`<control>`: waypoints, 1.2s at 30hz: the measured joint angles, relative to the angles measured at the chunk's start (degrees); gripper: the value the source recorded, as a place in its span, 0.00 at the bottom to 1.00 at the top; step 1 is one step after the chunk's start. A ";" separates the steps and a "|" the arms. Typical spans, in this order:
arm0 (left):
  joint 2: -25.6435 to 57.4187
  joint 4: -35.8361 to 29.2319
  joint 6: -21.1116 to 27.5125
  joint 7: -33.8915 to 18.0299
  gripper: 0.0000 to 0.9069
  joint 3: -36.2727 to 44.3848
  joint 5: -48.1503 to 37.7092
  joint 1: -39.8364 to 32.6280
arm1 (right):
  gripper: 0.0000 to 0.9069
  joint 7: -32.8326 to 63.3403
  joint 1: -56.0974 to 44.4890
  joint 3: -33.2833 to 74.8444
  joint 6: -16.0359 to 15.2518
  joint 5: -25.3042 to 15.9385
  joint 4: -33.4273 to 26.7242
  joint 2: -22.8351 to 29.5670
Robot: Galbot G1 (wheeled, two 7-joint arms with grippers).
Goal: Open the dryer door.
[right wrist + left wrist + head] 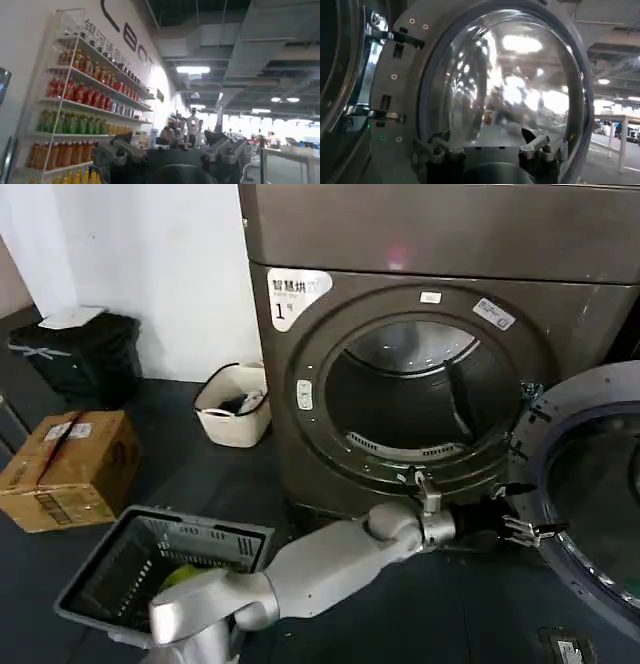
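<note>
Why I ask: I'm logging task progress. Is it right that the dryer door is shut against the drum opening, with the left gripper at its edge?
Not quite. The dryer door is swung open, hanging beside the drum opening, as the head view shows. The left gripper is indeed at its edge.

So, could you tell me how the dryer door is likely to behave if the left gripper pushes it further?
The dryer door, already wide open, hangs on side hinges, so it would probably swing stiffly rather than flex. Its domed glass looks glossy, likely slippery for the left gripper; the rim seems safer.
</note>
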 joint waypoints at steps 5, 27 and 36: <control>0.00 -1.21 0.07 -0.20 1.00 -0.02 -0.20 -0.08 | 1.00 0.04 0.06 0.04 -0.22 -0.16 -0.01 -0.27; 0.00 -13.84 0.46 -3.36 1.00 1.58 -2.65 -0.59 | 1.00 0.20 0.35 0.38 -0.65 -0.35 0.19 -0.55; 5.20 -20.17 -0.48 -5.25 1.00 1.43 -0.68 -0.25 | 1.00 -0.02 -0.07 0.83 -0.66 -0.32 0.69 -0.41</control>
